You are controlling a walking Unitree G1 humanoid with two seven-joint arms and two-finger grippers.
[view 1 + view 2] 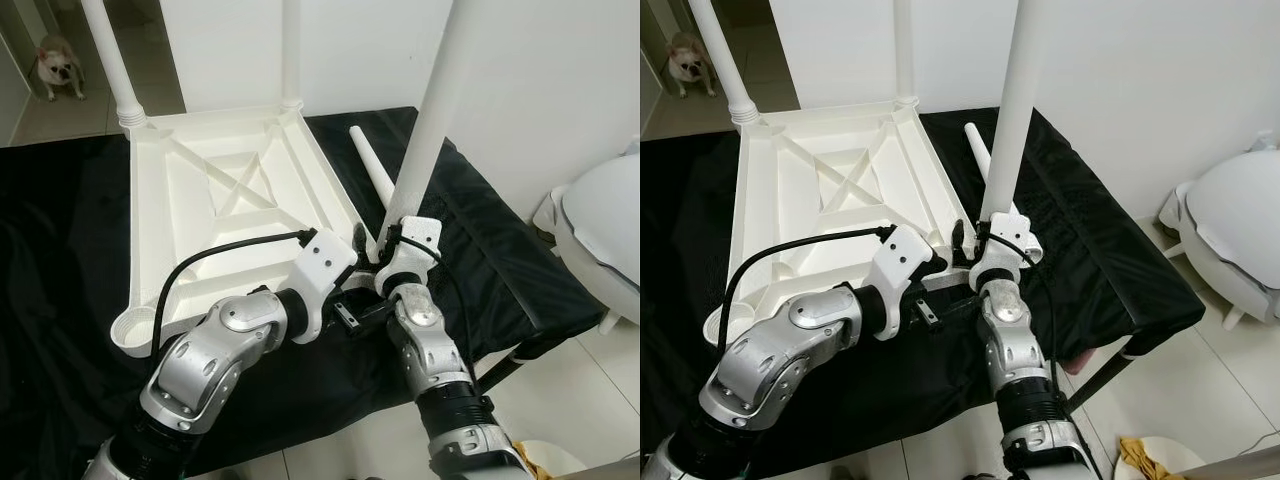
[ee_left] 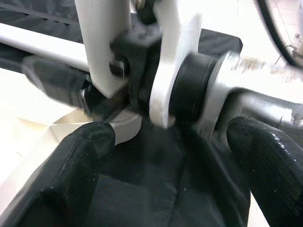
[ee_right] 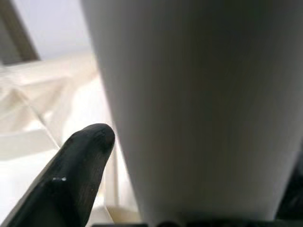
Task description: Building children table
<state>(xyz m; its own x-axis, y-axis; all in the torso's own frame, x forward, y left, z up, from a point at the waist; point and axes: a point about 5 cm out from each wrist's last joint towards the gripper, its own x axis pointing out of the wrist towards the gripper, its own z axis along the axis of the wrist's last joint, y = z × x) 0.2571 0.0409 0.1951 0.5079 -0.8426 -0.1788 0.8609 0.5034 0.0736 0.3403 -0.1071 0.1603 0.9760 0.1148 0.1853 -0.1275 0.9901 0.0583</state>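
Dog [image 1: 57, 66]: you see it at the far left, on the tiled floor [image 1: 70, 115] beyond the desk.
Desk [image 1: 60, 250]: it is draped in black cloth and carries the work before you.
Tabletop [image 1: 235, 190]: the white plastic top lies upside down on the desk, its ribbed underside facing up.
Fitted legs: one leg [image 1: 108, 55] stands upright in the far left corner socket, and a second leg [image 1: 291, 50] stands in the far right corner.
Empty socket [image 1: 133, 329]: the near left corner of the tabletop shows you a round open socket.
Left gripper [image 2: 165, 156]: your left arm reaches across to the near right corner of the tabletop; its fingers [image 2: 78, 161] are spread apart with nothing between them, just beside the right wrist.
Loose leg [image 1: 372, 170]: it lies flat on the black cloth, just beside the right edge of the tabletop.
Right gripper [image 1: 385, 240]: it is open around the leaning leg [image 1: 435, 110] near its lower end, at the near right corner of the tabletop.
Leaning leg: it stands nearly upright, tilted slightly to the right.
White seat [image 1: 605, 235]: a rounded white plastic piece stands on the floor at the far right, close to the desk.
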